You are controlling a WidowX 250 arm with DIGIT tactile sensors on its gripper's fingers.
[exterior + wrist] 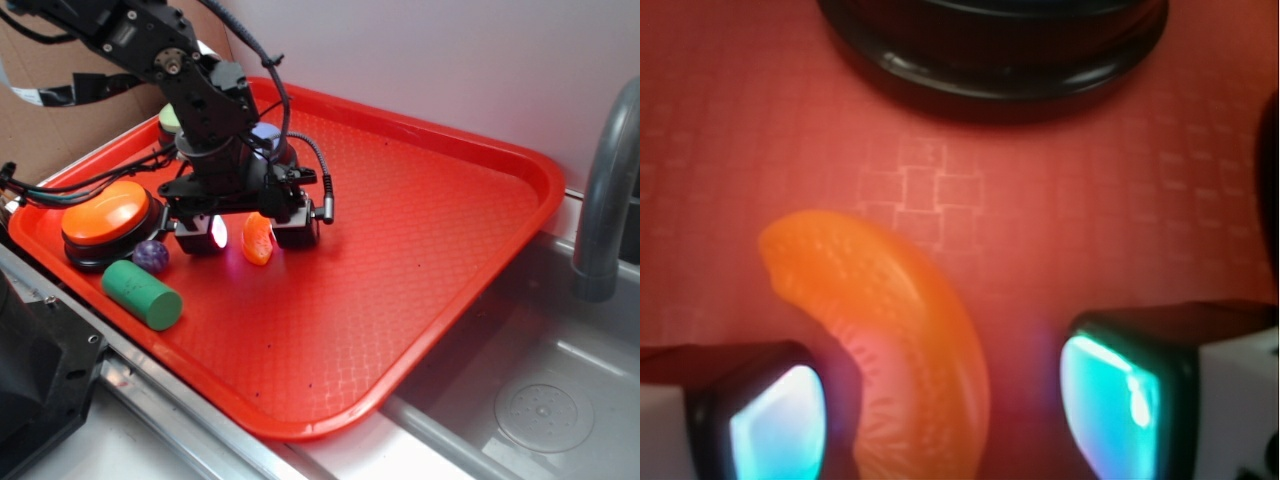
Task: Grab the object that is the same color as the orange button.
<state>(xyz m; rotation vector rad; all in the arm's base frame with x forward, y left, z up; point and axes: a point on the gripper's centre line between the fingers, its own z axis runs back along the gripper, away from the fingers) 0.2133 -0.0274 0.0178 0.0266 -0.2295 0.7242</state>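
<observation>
1. The orange segment (258, 240) is seen lying on the red tray (420, 230), near the orange button (105, 212) and between the two fingers of the pincer (247, 235).
2. The pincer is held open and lowered around the segment; in the wrist view the segment (902, 335) is found close against one finger (775, 420), with a gap left to the other.
3. The step in hand is judged to be the grasp itself.
4. Next, a closing of the jaws is called for, then a lift.
</observation>
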